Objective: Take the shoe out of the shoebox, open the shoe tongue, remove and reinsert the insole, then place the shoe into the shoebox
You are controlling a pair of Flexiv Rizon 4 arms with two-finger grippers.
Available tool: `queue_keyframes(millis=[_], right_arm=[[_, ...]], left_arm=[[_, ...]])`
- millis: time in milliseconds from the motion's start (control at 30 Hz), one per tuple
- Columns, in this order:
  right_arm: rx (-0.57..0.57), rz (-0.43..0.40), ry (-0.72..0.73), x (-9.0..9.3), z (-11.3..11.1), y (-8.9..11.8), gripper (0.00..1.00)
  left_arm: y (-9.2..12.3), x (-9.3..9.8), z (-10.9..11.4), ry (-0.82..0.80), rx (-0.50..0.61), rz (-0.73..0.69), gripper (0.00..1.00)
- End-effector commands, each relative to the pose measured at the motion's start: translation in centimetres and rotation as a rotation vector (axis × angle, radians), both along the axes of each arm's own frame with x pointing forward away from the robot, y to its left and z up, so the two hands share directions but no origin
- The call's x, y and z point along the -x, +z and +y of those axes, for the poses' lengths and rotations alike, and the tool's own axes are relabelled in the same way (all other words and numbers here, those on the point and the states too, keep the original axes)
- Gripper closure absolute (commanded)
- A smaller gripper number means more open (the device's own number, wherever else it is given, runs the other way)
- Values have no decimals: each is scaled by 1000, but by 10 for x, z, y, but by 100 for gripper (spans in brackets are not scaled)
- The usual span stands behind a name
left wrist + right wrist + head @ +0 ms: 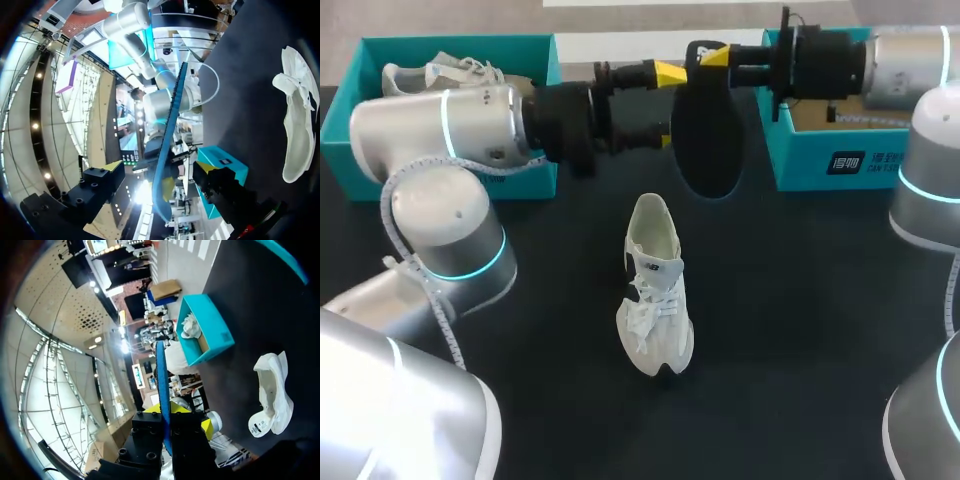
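A dark insole [705, 135] with a blue edge hangs above the table, held at its top by my right gripper [713, 55], which is shut on it. In the right wrist view the insole [161, 380] shows edge-on, running out from my right gripper [170, 415]. My left gripper [665, 103] is open next to the insole. The insole [167, 145] stands between the left gripper's [160, 170] spread fingers, which do not clamp it. The white shoe [653, 290] lies on the black table below, apart from both grippers, also seen as the shoe [295, 110] and the shoe [272, 395].
A teal shoebox [535, 50] at the back left holds another white shoe [440, 72]; this box [217, 330] is also in the right wrist view. A second teal shoebox [820, 150] stands at the back right, under my right arm.
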State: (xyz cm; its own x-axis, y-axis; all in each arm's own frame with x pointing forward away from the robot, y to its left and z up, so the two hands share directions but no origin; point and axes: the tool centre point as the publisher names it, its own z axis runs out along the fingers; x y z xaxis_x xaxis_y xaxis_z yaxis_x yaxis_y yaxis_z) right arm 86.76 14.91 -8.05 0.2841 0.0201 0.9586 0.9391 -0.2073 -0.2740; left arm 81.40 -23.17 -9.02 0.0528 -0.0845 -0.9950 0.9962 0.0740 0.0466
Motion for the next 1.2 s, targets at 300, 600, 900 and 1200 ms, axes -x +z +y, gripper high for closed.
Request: queue_keyframes(millis=[300,600,900,1200], right_arm=[[3,15,31,-10,16,-9,100],[-1,19,21,-9,17,-11,100],[-5,-1,9,-7,18,-14,100],[19,-285,60,10,1,-5,0]], left_arm=[[-4,3,-16,-47,-22,-22,43],[-13,0,-18,-37,-41,-13,100],[-10,1,-12,-49,-29,12,100],[-3,-2,11,-69,-67,60,100]])
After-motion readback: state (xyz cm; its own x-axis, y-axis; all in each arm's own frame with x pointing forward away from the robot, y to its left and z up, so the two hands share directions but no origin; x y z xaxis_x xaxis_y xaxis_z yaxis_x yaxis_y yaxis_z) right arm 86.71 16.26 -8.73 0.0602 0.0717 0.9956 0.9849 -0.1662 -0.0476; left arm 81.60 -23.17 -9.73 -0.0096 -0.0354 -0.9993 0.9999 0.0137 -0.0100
